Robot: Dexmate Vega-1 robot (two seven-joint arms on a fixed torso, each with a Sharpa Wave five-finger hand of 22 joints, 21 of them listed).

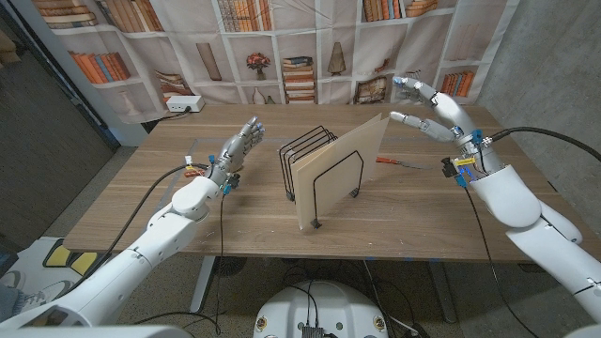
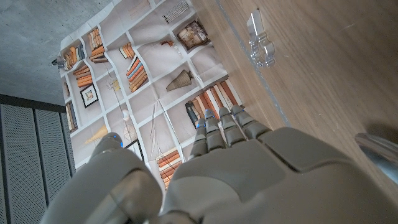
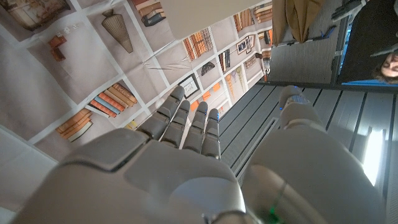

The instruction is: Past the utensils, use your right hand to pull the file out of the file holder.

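Observation:
A black wire file holder (image 1: 302,161) stands mid-table. A tan file (image 1: 343,171) sits in its front slots, leaning, with its top corner pointing right. My right hand (image 1: 427,105) hovers just beyond that corner, fingers spread and nothing between them; a fingertip (image 1: 394,116) comes close to the file's edge, and I cannot tell if it touches. In the right wrist view the hand (image 3: 186,130) reaches toward the file's tan edge (image 3: 205,9). My left hand (image 1: 238,145) is raised left of the holder, fingers extended and holding nothing, as the left wrist view (image 2: 224,134) also shows.
An orange-handled utensil (image 1: 394,161) lies on the table under my right hand. A clear plastic utensil (image 2: 261,40) lies near the left hand. A white box (image 1: 183,103) sits at the back left edge. A person (image 3: 387,62) is at the picture's edge.

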